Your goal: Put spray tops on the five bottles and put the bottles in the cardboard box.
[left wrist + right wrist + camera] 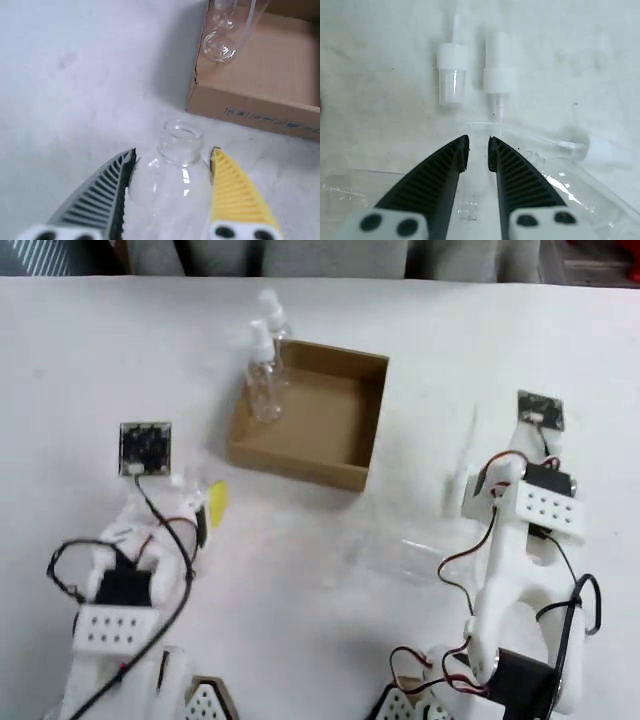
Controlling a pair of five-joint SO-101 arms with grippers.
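- Well, closest in, my left gripper (173, 151) is clamped on the uncapped bottle (172, 190), the grey finger on one shoulder and the yellow on the other. The open neck points away from the wrist.
- That bottle is thin clear plastic. I judge it light, slick and easy to dent, so a gentle squeeze on the body just under the shoulder suits it and leaves the neck free for a top.
- My right gripper (477, 141) hangs over the table with only a narrow slit between its fingers and nothing in them. A lying bottle (570, 185), also clear, rests on its side just beside it.
- Just past those fingertips lie the first spray top (452, 57) and the second spray top (499, 75), side by side but apart.
- They look small, hard and very light, with a thin tube that would bend. I would pinch one across the white collar.
- Farthest off, in the high view, the cardboard box (290, 462) sits at 1 o'clock from my left gripper. Two finished bottles (265, 380) stand in its 10 o'clock corner.
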